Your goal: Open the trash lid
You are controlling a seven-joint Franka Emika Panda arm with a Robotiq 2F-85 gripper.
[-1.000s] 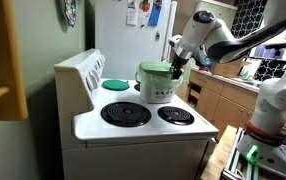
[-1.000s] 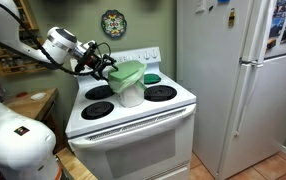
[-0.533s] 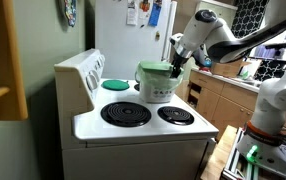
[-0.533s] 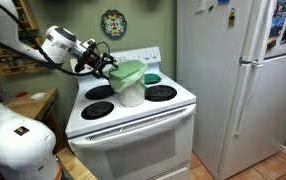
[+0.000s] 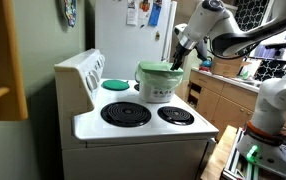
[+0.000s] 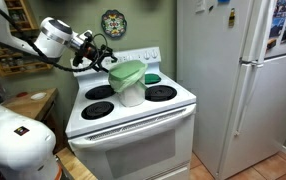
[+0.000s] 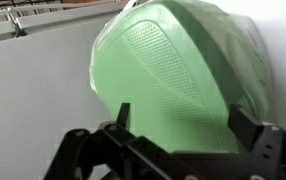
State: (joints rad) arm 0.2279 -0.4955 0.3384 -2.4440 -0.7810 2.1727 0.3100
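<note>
While the black gripper [image 6: 102,56] hangs open-jawed and empty, the rounded green plastic trash lid [image 6: 126,72] lies straight ahead, just beyond it, atop the small white bin [image 6: 132,96].

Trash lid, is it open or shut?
Seems partly open: the trash lid sits tilted on the trash. How far, cannot tell.

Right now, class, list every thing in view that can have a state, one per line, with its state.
trash lid: resting on the trash, tilted, not gripped
trash: upright on the stove
gripper: open, empty, beside the trash lid
fridge door: shut
front burner: dark, bare
</note>
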